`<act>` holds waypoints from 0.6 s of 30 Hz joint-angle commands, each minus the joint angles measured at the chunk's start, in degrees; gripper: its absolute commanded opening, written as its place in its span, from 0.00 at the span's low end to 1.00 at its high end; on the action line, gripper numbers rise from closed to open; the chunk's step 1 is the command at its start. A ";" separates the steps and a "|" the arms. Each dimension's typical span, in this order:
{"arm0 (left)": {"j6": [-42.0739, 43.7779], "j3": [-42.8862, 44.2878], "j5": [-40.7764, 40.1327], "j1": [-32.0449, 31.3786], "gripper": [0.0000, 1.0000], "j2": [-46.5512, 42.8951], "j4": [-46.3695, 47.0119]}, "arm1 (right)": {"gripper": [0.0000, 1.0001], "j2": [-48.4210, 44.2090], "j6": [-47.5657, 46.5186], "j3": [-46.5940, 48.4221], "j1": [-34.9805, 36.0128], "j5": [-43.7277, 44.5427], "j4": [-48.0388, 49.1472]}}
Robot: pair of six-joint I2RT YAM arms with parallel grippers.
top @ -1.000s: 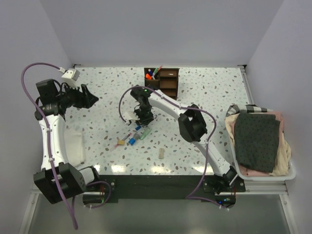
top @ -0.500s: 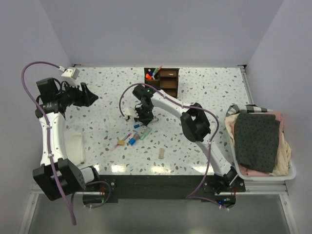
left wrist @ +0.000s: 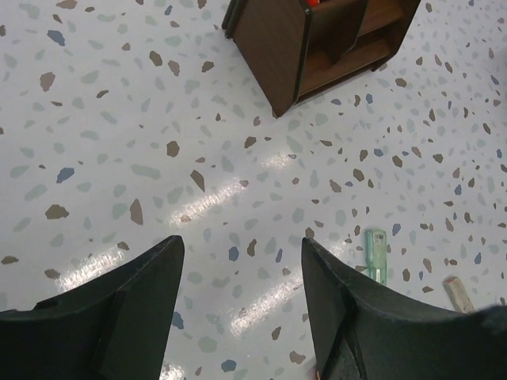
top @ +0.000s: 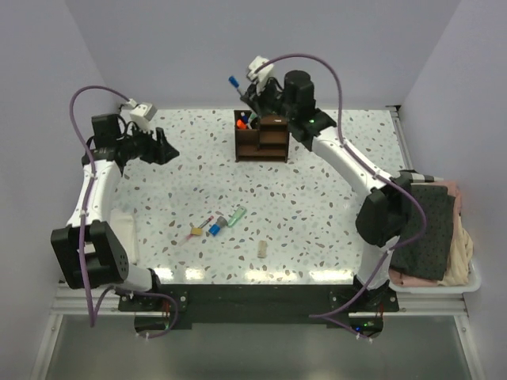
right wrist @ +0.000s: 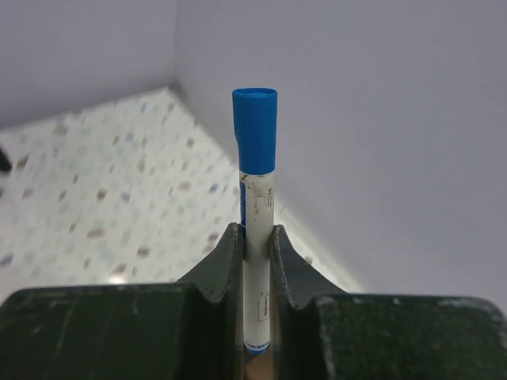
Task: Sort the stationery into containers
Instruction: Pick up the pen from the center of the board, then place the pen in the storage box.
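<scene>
Blue plastic caps the white-barrelled marker (right wrist: 255,198), which is clamped upright in the right gripper (right wrist: 255,237). The jaws are drawn narrow onto the lower barrel and the cap stands clear above them. In the overhead view the marker is seen raised near the left end of the dark wooden organizer (top: 265,138), where a few pens are already lodged. Whether it hangs squarely over a compartment cannot be told.

The marker is judged light and stiff, with a smooth barrel that may be expected to slide or pivot in so small a pinch. The barrel is therefore to be preferred as the place of hold, since a cap may pull off.

The left gripper (left wrist: 238,253) is held wide apart with nothing between its fingers, above the speckled table (top: 341,190) and to the left of the organizer.

On the table are left a green marker (top: 236,214), a small blue-capped piece (top: 214,229), a thin pen (top: 198,229) and a tan eraser block (top: 262,248). All lie flat and well apart from the organizer. These too are judged light and rigid, and are best taken across the narrow width at mid-length, the eraser being the least likely to slip
</scene>
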 commanded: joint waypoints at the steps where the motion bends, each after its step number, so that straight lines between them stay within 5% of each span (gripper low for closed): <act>1: 2.84 5.88 1.14 -2.63 0.66 3.84 1.51 | 0.00 1.76 9.49 -7.08 0.75 9.96 30.92; 8: 2.75 11.95 0.35 -3.51 0.66 8.07 -1.13 | 0.00 8.18 17.46 -4.80 -0.31 16.13 40.51; 18: 5.65 16.17 -3.16 -3.86 0.66 12.64 -4.04 | 0.00 13.37 19.42 -5.24 -1.98 13.67 40.88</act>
